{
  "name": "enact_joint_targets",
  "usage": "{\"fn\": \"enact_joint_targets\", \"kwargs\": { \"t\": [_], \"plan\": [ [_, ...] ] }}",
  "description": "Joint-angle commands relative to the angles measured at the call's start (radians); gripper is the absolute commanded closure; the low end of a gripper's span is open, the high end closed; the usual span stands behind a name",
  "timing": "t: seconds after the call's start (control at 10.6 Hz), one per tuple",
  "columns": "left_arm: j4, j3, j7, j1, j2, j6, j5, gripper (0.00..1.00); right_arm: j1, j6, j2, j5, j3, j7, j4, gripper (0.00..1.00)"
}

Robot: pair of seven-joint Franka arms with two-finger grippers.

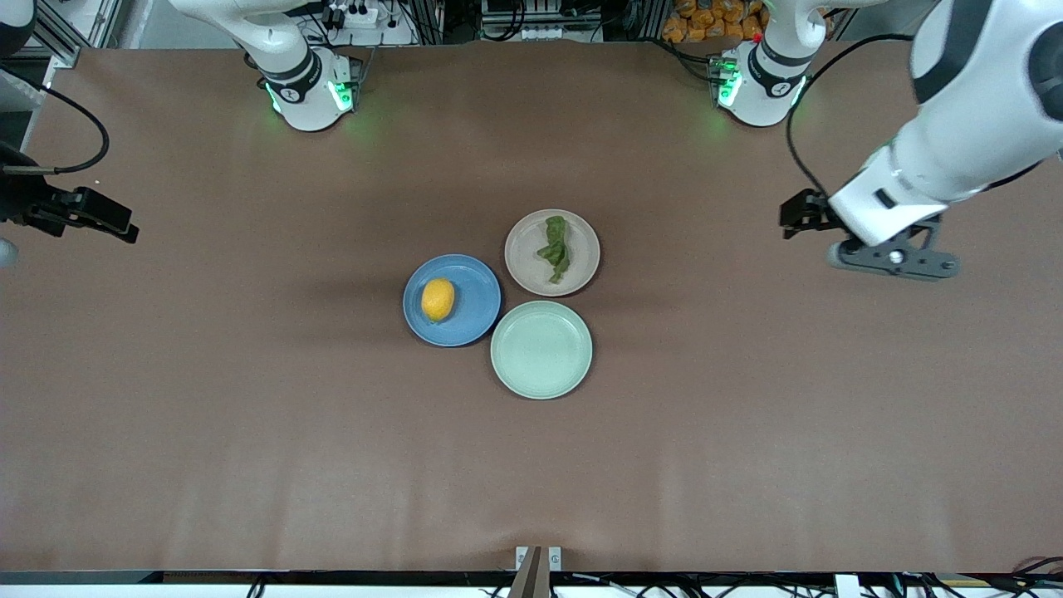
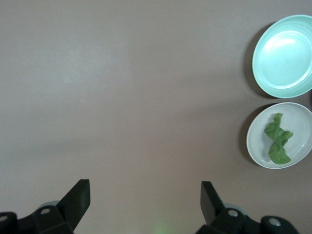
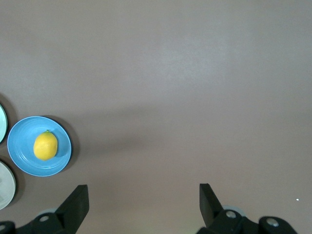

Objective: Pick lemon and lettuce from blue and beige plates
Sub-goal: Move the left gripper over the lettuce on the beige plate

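The lemon (image 1: 438, 299) lies on the blue plate (image 1: 477, 291) in the middle of the table. The lettuce (image 1: 555, 248) lies on the beige plate (image 1: 527, 249), beside the blue plate and farther from the front camera. My left gripper (image 1: 895, 259) hangs open and empty above bare table toward the left arm's end. Its wrist view shows the open gripper (image 2: 145, 197), the lettuce (image 2: 277, 139) and the beige plate (image 2: 300, 117) well apart from it. My right gripper (image 3: 144, 200) is open and empty over bare table at the right arm's end, away from the lemon (image 3: 45, 145) and the blue plate (image 3: 22, 141).
An empty mint-green plate (image 1: 541, 349) sits nearest the front camera and close to the other two plates; it also shows in the left wrist view (image 2: 285, 56). The brown table (image 1: 249, 399) spreads widely around the three plates.
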Motion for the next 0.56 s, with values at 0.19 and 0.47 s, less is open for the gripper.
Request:
{"fn": "enact_joint_targets", "kwargs": {
  "t": [0.19,0.47],
  "plan": [
    [-0.165,-0.146,-0.232,-0.001,-0.009,0.183,-0.026,0.0,-0.006,-0.007,-0.016,-0.012,0.008,-0.008,-0.006,0.0],
    [-0.166,-0.25,-0.513,-0.026,0.091,0.257,-0.023,0.0,-0.003,0.001,-0.009,-0.007,0.026,-0.004,-0.023,0.0]
  ]
}}
